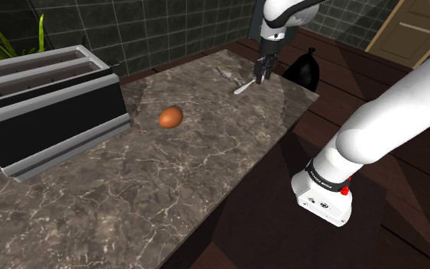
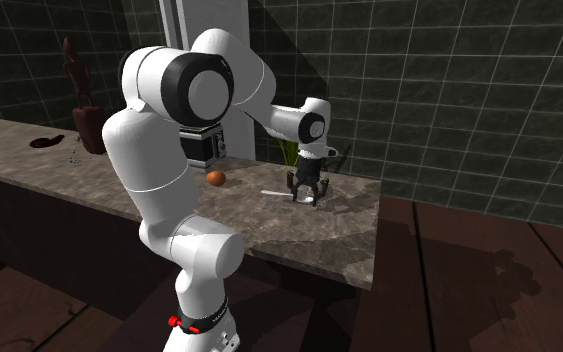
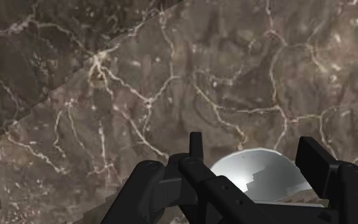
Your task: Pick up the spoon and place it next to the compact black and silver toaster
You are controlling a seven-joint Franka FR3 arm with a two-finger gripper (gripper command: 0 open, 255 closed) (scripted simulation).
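Claw (image 1: 262, 75) sat low at the surface's (image 1: 167, 191) far end, fingers apart, straddling the spoon (image 3: 260, 168), gripping nothing. Spoon's long axis ran toward the shoulder view's lower left. Toaster (image 1: 45, 107) sat well apart.

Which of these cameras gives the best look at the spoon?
The shoulder view: the spoon lies pale against the marbled counter, at the gripper. In the wrist view its shiny bowl sits between the open fingers; in the second exterior view it is a thin pale streak.
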